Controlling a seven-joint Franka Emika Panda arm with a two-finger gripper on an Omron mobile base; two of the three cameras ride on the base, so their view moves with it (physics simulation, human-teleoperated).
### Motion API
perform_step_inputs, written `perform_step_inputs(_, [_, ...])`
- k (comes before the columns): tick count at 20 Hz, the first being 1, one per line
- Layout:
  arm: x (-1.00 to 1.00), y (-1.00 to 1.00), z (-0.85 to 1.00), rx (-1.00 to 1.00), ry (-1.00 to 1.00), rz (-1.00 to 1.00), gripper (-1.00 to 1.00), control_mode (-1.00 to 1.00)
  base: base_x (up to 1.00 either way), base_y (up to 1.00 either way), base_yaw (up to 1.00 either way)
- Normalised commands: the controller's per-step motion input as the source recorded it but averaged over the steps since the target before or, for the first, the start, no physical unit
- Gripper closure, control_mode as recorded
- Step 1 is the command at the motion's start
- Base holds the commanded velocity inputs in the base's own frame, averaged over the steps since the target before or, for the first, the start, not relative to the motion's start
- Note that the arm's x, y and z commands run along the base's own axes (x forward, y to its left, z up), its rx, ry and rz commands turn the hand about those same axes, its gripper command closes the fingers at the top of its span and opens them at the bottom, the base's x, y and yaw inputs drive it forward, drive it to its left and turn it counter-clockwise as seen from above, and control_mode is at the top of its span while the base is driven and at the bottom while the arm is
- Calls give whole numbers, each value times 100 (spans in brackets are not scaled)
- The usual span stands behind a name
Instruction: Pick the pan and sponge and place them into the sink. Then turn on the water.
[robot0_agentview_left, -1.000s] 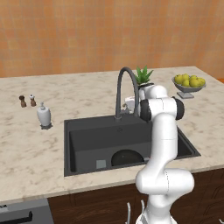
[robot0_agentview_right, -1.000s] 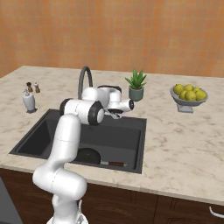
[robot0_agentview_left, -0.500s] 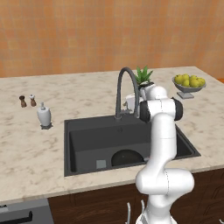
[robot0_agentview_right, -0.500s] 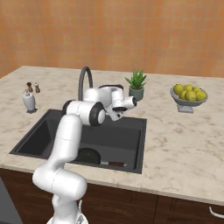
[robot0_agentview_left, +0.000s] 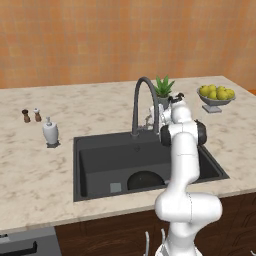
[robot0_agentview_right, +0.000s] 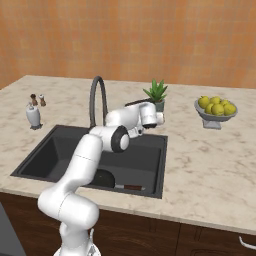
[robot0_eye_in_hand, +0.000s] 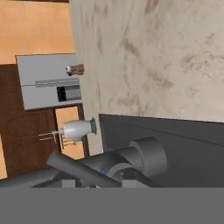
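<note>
The black pan (robot0_agentview_left: 144, 180) lies on the floor of the dark grey sink (robot0_agentview_left: 100, 145), near its front wall. In the right base view the arm hides part of the pan (robot0_agentview_right: 102, 177), and its brown handle (robot0_agentview_right: 132, 187) points right. The small sponge (robot0_agentview_left: 116, 187) lies flat to the pan's left. My gripper (robot0_agentview_left: 151, 118) is at the back of the sink, right beside the base of the gooseneck faucet (robot0_agentview_left: 139, 100). The hand view looks close onto the faucet's base (robot0_eye_in_hand: 146, 156) and its side lever (robot0_eye_in_hand: 78, 169). I cannot make out how the jaws stand. No water shows.
A white soap dispenser (robot0_agentview_left: 50, 132) and two small shakers (robot0_agentview_left: 31, 115) stand left of the sink. A potted plant (robot0_agentview_left: 163, 89) is just behind the faucet, and a bowl of lemons (robot0_agentview_left: 216, 94) sits at the far right.
The hand has turned and shifted slightly to the right beside the faucet. Pan and sponge have not moved.
</note>
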Motion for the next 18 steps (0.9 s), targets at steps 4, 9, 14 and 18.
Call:
perform_step_inputs(4, [-11, -1, -79, 0, 9, -37, 100, -100, 0, 0, 0])
perform_step_inputs(9, [-23, 0, -69, 0, 2, -36, 100, -100, 0, 0, 0])
perform_step_inputs(14, [-30, 0, 3, -8, 2, -20, 100, -100, 0, 0, 0])
perform_step_inputs(18, [-61, -4, -16, -44, 0, -9, 100, -100, 0, 0, 0])
